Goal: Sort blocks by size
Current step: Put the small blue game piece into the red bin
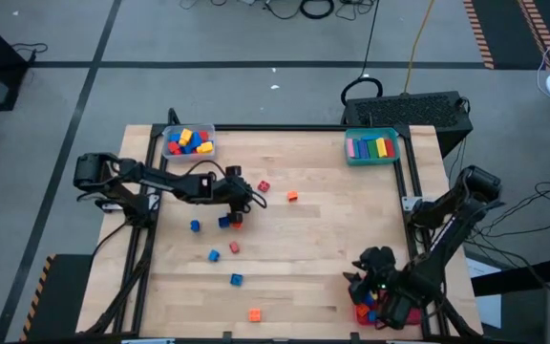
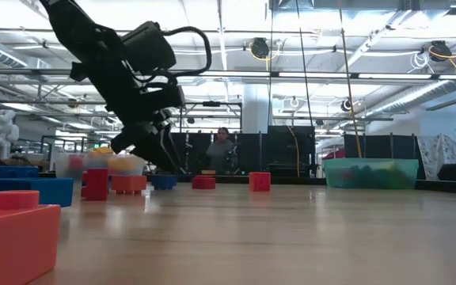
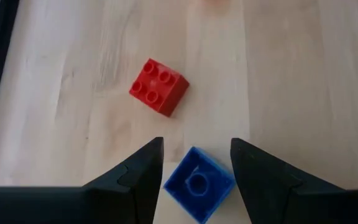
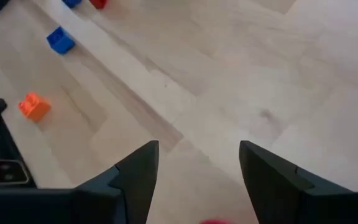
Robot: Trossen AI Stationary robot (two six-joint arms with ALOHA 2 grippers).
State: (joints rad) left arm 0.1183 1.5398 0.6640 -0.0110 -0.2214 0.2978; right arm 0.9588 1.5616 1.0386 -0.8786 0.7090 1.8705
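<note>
Small blocks lie scattered on the wooden table (image 1: 332, 248): red (image 1: 264, 185), orange (image 1: 292, 196), blue (image 1: 214, 255) and others. My left gripper (image 3: 197, 168) is at the table's left middle (image 1: 244, 197), part open over a small blue block (image 3: 197, 183). A red four-stud block (image 3: 158, 87) sits flat on the table just beyond it. My right gripper (image 4: 197, 180) hangs open at the near right corner (image 1: 359, 282), beside a red tray (image 1: 382, 313), with nothing between its fingers. My left gripper holds its two fingers open over the blue block, which lies unheld on the table. The fingers (image 3: 145, 174) slant down from the table's left side. The block's hollow underside is turned to the wrist camera. In the low view the fingertips (image 2: 167, 162) stand above the table.
A clear tray (image 1: 189, 141) of mixed blocks stands at the far left, a teal tray (image 1: 371, 146) of long bars at the far right. More blocks lie near the front: blue (image 1: 236, 279), orange (image 1: 254, 314). A person (image 2: 224, 150) stands beyond the table.
</note>
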